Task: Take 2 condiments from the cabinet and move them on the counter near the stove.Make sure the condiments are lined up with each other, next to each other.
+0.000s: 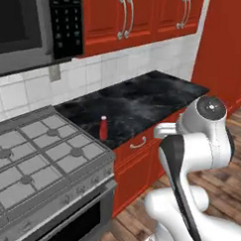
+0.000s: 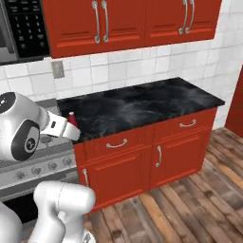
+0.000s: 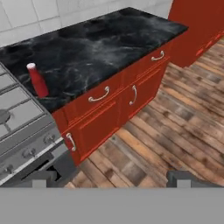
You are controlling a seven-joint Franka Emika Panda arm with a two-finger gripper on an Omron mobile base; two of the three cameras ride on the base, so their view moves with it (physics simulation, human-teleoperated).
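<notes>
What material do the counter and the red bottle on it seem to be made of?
The counter looks like polished black marble or an imitation: faint white veins, soft sheen. The red bottle looks like smooth plastic with a pale cap, though glass cannot be ruled out.

Slim red bottle (image 1: 103, 128) upright on black counter (image 1: 143, 96) beside stove (image 1: 36, 153).

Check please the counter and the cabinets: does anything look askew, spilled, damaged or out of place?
Nothing stands out. The red bottle stands upright on the black counter, close to the stove, with no spill around it. The wall cabinet doors above are shut and look undamaged. Only one condiment is on the counter.
</notes>
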